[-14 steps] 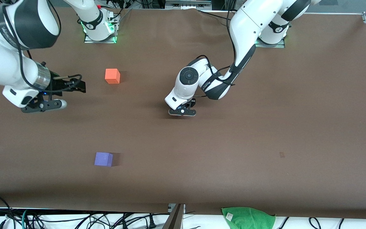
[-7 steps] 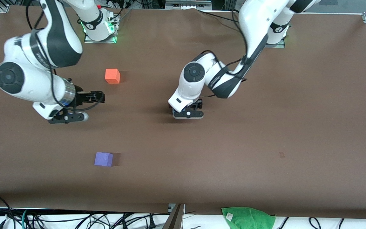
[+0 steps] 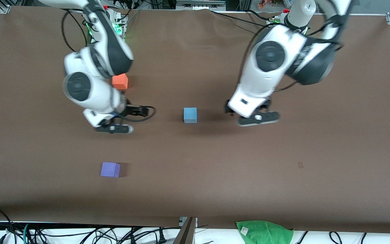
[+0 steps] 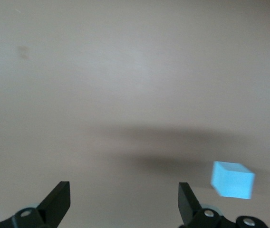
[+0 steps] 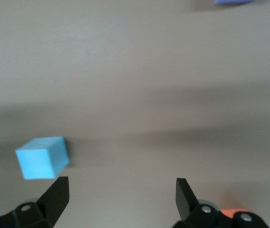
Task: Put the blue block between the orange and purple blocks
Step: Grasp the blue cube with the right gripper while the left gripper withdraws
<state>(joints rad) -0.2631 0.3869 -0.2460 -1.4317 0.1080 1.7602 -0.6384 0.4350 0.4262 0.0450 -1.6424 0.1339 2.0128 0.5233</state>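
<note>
Blue block (image 3: 190,115) sits alone mid-table, bare brown table (image 3: 333,142) all round. Left gripper (image 4: 124,205) hovers beside it, fingers apart, empty. Right gripper (image 5: 120,200), spread wide too, hangs between orange block (image 3: 120,81) and purple block (image 3: 110,169).

The right arm comes down from the upper left of the front view, its elbow bent, its wrist turned down over the table left of centre. The right gripper (image 3: 116,126) hangs there with fingers spread, empty. The left arm folds down from the upper right; the left gripper (image 3: 254,117) looks open and empty too, high over the table.
</note>
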